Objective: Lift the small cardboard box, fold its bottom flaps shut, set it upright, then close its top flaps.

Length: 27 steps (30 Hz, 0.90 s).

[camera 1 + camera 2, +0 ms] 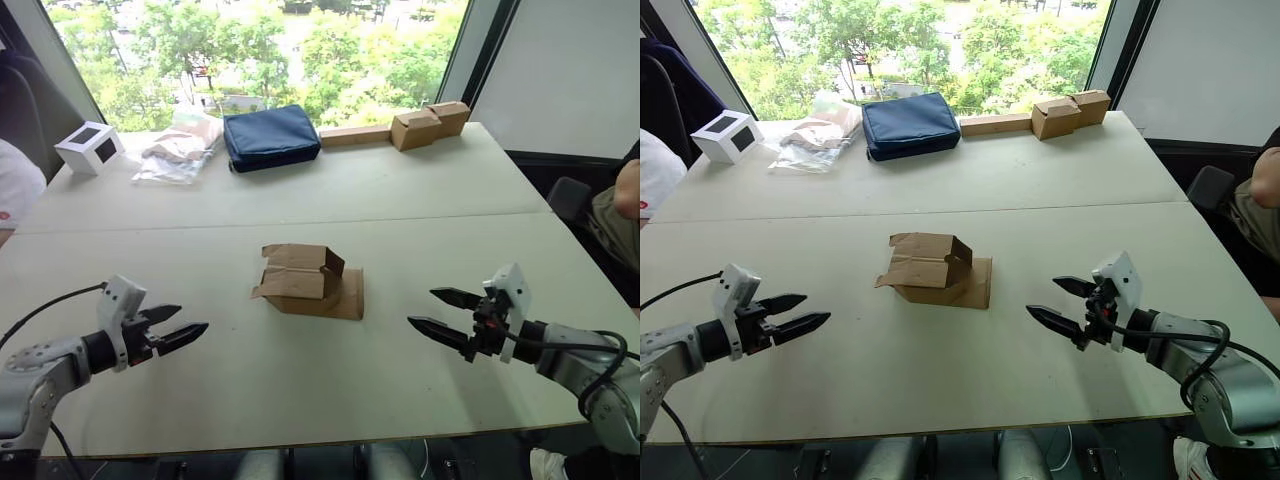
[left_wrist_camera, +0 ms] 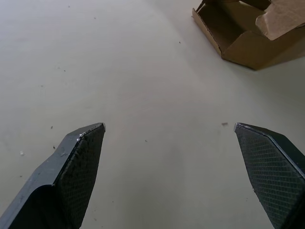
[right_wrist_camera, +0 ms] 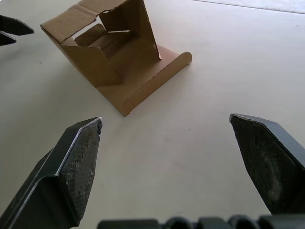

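The small cardboard box (image 1: 303, 279) lies on its side in the middle of the white table (image 1: 330, 190), with loose flaps (image 1: 297, 256) partly open on top and one flap (image 1: 350, 295) flat on the table to its right. The right wrist view looks into the box (image 3: 114, 52) through its open end. My left gripper (image 1: 178, 326) hovers open to the box's left, well apart from it. My right gripper (image 1: 437, 312) hovers open to the box's right, also clear of it. Nothing is between either pair of fingers.
At the table's far edge sit a white box with a dark window (image 1: 90, 146), a plastic bag (image 1: 180, 150), a navy pouch (image 1: 270, 137) and a row of tan cardboard blocks (image 1: 400, 128). A person (image 1: 625, 210) sits at the right.
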Tool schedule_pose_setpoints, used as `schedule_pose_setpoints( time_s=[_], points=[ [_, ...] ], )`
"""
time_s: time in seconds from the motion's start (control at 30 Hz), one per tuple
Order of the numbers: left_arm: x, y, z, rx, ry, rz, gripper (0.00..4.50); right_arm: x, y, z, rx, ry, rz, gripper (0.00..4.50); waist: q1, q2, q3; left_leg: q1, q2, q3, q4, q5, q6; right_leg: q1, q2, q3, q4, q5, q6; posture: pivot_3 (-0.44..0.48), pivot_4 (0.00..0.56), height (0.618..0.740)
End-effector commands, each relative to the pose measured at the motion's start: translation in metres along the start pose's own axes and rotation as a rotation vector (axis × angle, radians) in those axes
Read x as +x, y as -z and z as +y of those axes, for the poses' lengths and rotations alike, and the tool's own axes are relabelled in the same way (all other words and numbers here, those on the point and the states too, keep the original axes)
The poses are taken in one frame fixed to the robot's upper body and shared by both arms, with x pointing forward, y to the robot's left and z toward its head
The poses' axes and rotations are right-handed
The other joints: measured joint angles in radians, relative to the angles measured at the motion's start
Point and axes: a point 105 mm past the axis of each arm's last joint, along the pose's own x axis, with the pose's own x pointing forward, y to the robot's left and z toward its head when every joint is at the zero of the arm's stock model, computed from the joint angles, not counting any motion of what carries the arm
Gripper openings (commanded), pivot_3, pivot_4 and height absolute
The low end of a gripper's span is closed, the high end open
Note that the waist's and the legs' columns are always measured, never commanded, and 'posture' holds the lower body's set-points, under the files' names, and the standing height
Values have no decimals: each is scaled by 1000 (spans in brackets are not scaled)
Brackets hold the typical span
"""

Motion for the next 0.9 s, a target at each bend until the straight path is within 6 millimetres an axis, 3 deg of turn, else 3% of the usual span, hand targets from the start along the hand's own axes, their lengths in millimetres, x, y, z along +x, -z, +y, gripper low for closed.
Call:
schedule_pose_setpoints(
  time_s=[0.03,0.47,0.63,0.9],
  points=[
    [-2,-8,0,15,15,-29,4464,-3,-8,1,-42,4,-24,4500,0,0,0,0,0,0,0,0,0,0,0,0,0,0,0,0,150,737],
    [1,-5,19,201,-184,25,4464,2,-1,-6,-82,66,4,4500,1,0,0,0,0,0,0,0,0,0,0,0,0,0,0,0,150,737],
    [1,-11,14,100,-70,-22,4464,1,-6,-5,-70,47,-27,4500,1,0,0,0,0,0,0,0,0,0,0,0,0,0,0,0,150,737],
    [0,-17,23,67,-75,-31,4464,-2,-11,-9,-43,55,-26,4500,-1,0,0,0,0,0,0,0,0,0,0,0,0,0,0,0,150,737]
  ],
)
